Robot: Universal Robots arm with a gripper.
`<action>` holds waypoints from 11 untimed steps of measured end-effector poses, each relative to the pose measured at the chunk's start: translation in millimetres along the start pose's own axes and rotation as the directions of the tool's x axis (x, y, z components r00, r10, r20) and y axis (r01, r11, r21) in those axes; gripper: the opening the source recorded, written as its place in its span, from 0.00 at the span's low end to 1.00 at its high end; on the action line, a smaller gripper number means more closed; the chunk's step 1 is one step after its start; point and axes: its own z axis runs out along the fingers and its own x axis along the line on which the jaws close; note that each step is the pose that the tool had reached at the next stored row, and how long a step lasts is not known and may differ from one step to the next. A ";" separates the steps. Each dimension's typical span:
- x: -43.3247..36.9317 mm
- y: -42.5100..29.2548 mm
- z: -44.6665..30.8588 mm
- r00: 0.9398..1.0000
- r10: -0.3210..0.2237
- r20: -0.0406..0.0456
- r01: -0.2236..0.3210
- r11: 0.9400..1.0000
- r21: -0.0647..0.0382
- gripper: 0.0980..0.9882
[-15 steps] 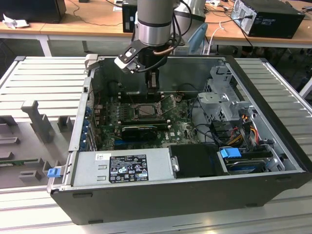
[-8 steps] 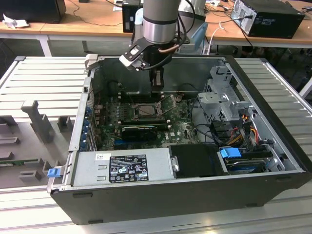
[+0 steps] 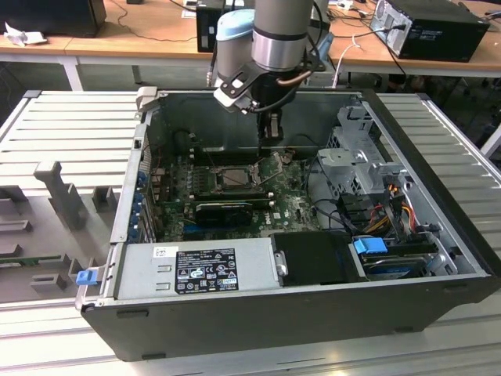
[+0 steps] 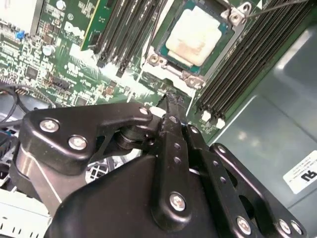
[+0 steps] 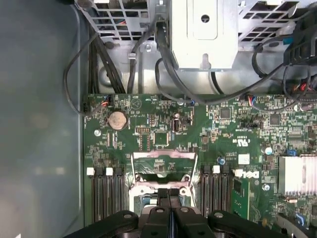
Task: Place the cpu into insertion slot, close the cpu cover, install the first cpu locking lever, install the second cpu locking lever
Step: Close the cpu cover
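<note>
Hanging near the pale square cpu [image 4: 195, 34], the black hand [image 4: 172, 105] is pinched closed.

At twelve o'clock in the exterior view the arm [image 3: 278, 31] runs off the edge, so you lose its upper part. Down in the case [image 3: 235, 313], the slot [image 3: 232, 178] is small, but you can make out the cpu in it. In the second wrist view the gripper [image 4: 171, 101] blocks the board [image 4: 64, 64] beneath, and the edge clips the slot around the cpu [image 4: 195, 34]. In the first wrist view the gripper half covers the slot. Its pressed-together fingers [image 5: 163, 198] pinch nothing.
</note>
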 end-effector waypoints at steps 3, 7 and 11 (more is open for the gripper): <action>0.0 5.7 0.5 1.000 -0.015 0.000 0.015 1.000 0.000 0.01; 0.2 23.3 3.8 1.000 -0.023 0.000 0.023 1.000 -0.013 0.01; 0.7 44.8 7.7 1.000 -0.023 0.000 0.023 1.000 -0.013 0.01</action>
